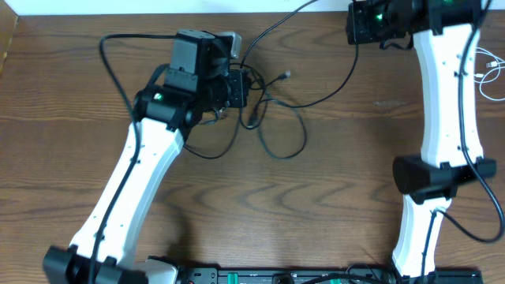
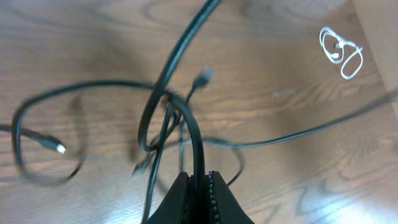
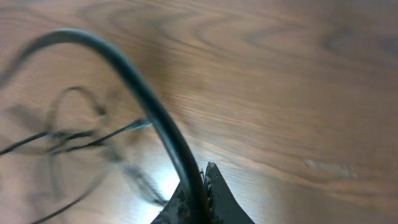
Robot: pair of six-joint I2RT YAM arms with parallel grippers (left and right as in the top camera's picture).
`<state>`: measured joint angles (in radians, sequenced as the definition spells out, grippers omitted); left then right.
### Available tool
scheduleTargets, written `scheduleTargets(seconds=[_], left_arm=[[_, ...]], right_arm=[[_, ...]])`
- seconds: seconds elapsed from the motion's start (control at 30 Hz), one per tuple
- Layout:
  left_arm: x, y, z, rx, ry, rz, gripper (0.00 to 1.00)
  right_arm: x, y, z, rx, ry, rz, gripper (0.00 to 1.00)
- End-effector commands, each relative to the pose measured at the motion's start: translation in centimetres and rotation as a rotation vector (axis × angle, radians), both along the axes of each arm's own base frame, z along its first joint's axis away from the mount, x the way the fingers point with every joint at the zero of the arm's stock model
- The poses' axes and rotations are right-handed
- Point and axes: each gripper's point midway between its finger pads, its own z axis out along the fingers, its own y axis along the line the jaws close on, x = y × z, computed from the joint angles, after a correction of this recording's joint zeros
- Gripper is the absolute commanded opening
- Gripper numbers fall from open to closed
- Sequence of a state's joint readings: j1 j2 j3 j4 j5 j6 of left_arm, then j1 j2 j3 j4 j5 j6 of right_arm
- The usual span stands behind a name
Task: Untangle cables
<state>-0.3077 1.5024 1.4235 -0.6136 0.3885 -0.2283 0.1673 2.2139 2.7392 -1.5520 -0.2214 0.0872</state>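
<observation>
1. While the black cable (image 2: 176, 55) is pinched between the pressed-together jaws of the left gripper (image 2: 198, 179), with its tangle hanging above the wooden table (image 1: 331, 197), the knot could be drawn tighter if the cord is pulled before the loops are loosened.
2. A black cable, apparently the same one, is clamped in the right gripper (image 3: 202, 186), whose jaws are also closed. If the arms are moved apart too quickly, the cord could be overstretched or could slip out of one grip.
3. A small plug (image 2: 205, 76) hangs free beside the loops and could be caught in one when dragged.
4. The white cable (image 2: 336, 48) lies coiled well apart, near the table's right edge, and could be swept off by the right arm.
5. No brand, label or readable writing is found in any view.
</observation>
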Motion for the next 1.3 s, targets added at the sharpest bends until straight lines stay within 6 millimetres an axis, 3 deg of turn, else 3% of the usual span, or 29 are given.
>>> scheduleTargets(seconds=[0.0,0.23,0.47,0.6,0.73,0.83,0.93,1.0,1.1,1.27], left_arm=[[-0.3,2.0,3.5,0.034,-0.122,0.058,0.07],[-1.3,5.8,8.9,0.014,-0.273,0.162,0.07],[-2.2,11.3,15.2,-0.016,-0.477,0.309,0.07],[-3.1,15.5,18.7,0.001,-0.601,0.45,0.08],[-4.2,20.1,20.3,0.065,-0.659,0.641,0.08],[-4.8,23.2,20.3,0.111,-0.657,0.75,0.08],[-4.7,23.8,19.3,0.122,-0.621,0.762,0.07],[-4.2,23.0,18.2,0.106,-0.578,0.714,0.08],[-2.6,20.3,15.3,0.039,-0.467,0.568,0.07],[0.0,15.8,10.0,-0.015,-0.286,0.391,0.07]], right_arm=[[2.0,-4.2,-4.2,-0.089,0.087,-0.151,0.01],[3.7,-9.5,-13.1,-0.125,0.294,-0.262,0.01],[3.0,-11.6,-21.9,-0.146,0.504,-0.291,0.01],[2.8,-12.4,-24.6,-0.149,0.556,-0.304,0.01],[2.8,-13.9,-25.6,-0.15,0.574,-0.331,0.01],[2.7,-15.3,-25.7,-0.144,0.577,-0.362,0.01],[2.6,-16.0,-25.7,-0.128,0.58,-0.372,0.01],[2.6,-15.4,-25.6,-0.102,0.578,-0.314,0.01],[2.5,-12.4,-24.3,0.008,0.549,-0.135,0.28],[2.9,-10.2,-20.0,0.049,0.455,-0.064,0.47]])
